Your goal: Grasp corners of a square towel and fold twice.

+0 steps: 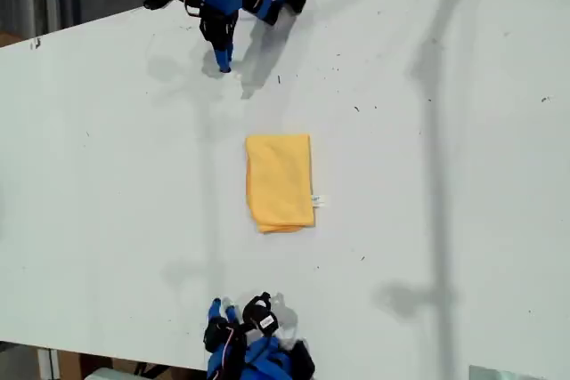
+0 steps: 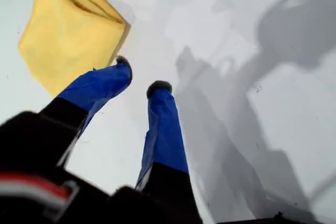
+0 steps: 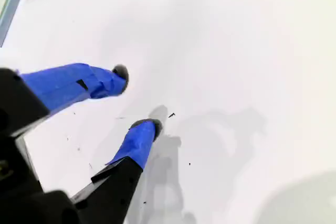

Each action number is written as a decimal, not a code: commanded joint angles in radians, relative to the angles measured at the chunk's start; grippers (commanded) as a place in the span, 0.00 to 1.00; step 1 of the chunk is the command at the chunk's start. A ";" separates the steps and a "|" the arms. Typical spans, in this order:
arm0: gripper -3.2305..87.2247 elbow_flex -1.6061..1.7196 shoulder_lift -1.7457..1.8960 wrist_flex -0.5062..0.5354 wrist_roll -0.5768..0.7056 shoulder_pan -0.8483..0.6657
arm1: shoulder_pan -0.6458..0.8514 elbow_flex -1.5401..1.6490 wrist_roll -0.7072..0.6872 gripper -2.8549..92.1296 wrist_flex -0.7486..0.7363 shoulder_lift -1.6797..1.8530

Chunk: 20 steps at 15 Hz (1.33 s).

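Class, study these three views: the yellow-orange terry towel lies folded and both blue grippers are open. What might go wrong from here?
1. The yellow-orange terry towel shows loose, uneven layers at one end in the first wrist view, so the fold may spring open.
2. My first gripper sits close beside it; a careless move might drag the cloth.

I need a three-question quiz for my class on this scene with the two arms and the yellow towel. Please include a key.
1. True or false: my first gripper is clamped on the towel.
2. The towel lies: A) spread out in a single layer; B) folded into a neat rectangle; C) bunched in a heap.
3. What small thing pokes out at the towel's edge on the exterior view's right?
Key: 1 false, its jaws stand open and empty, as do those of my second gripper. 2 B. 3 a white tag.
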 commanded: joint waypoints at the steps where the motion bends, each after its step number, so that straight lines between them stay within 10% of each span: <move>1: 0.11 0.011 0.006 -0.011 0.216 0.098 | 0.000 0.015 0.259 0.16 0.049 0.003; 3: 0.11 0.014 0.006 -0.017 0.380 0.101 | -0.011 0.069 0.385 0.12 0.060 0.003; 20: 0.11 0.014 0.006 -0.011 0.347 0.172 | -0.032 0.071 0.399 0.10 0.054 0.003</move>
